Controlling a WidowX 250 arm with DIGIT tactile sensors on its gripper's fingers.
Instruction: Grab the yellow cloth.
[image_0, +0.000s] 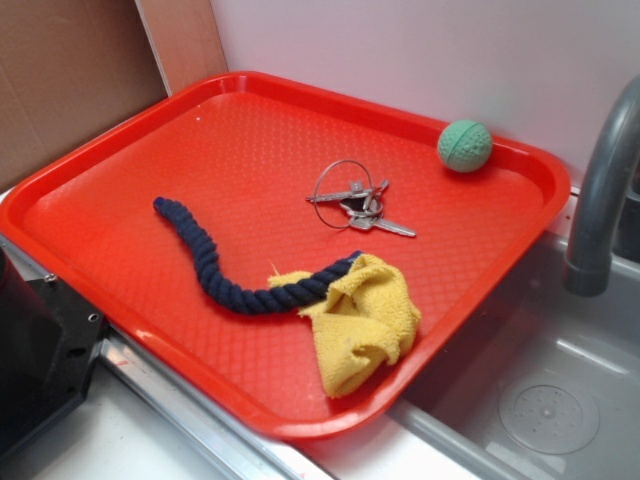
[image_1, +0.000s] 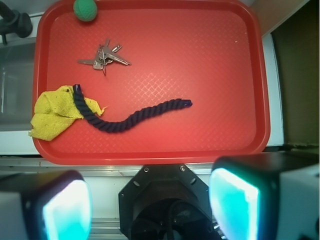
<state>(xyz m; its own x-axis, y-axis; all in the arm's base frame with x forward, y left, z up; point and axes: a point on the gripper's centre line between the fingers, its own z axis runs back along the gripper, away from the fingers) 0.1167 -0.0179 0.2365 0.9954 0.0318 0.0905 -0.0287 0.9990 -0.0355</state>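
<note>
- I saw the yellow cloth (image_0: 362, 318) crumpled near the tray's (image_0: 120, 170) front rim, close to the corner nearest the sink (image_0: 560, 400).
- In the wrist view the cloth (image_1: 52, 115) sat at the tray's (image_1: 200, 30) left edge, its frayed end pointing toward the tray's middle.
- The navy rope (image_0: 215, 270) curved across the tray floor, and one end lay on top of the cloth.
- The keys (image_0: 360, 205) lay apart from the cloth toward the middle, and the green ball (image_0: 464, 146) rested in a far corner.
- Most of the tray floor beyond the rope was bare red plastic.
- My fingers (image_1: 150, 200) were spread wide, pinching nothing, held high above the tray.
- A grey faucet (image_0: 600, 190) stood beside the tray at the sink.
</note>
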